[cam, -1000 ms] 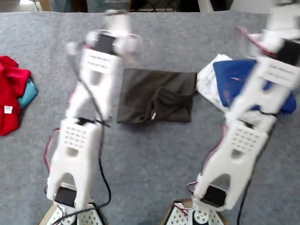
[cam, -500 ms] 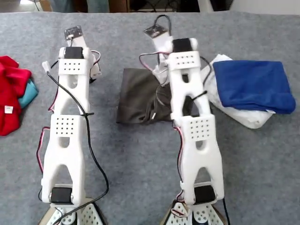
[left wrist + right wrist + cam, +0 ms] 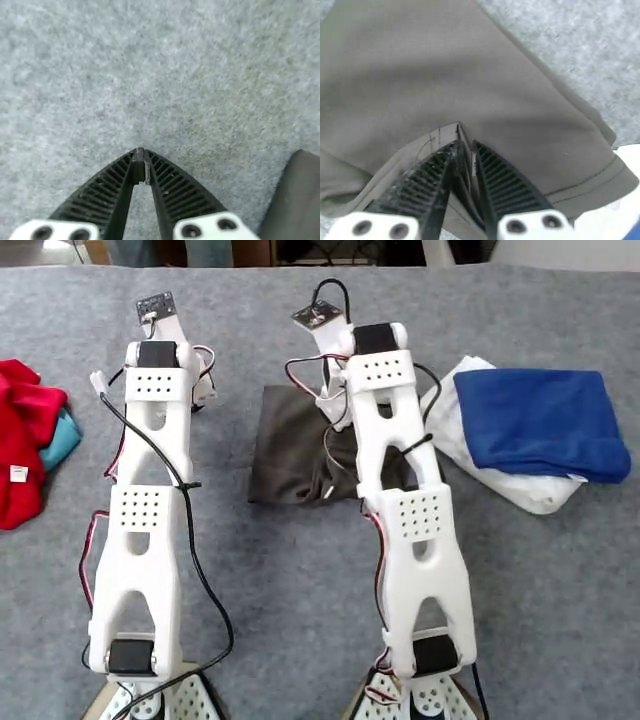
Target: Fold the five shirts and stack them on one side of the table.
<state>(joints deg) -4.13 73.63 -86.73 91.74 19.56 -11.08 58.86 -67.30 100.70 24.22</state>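
Your desk (image 3: 300, 620) is covered edge to edge in a grey, felt-like cloth. Beyond its far edge you can make out only dark bits of furniture and a strip of floor, too little to name.

Take the dark shirt (image 3: 290, 450) in the middle of the desk as your marker. It lies partly folded, with a rumpled fold near its middle. Just to the right of it, a folded blue shirt (image 3: 540, 420) rests on a white shirt (image 3: 450, 420), whose corner touches the dark shirt's edge. Well to the left of it, at the desk's edge, a red shirt (image 3: 20, 440) sits crumpled with a teal shirt (image 3: 62, 437) peeking out from under it.

Your left hand (image 3: 140, 165) hangs over bare grey cloth just to the left of the dark shirt. Its fingers are pressed together at the tips, with nothing between them.

Your right hand (image 3: 465, 150) is down on the dark shirt near its middle. Its fingers are closed tight on a small pinch of the fabric, which puckers up at the tips.
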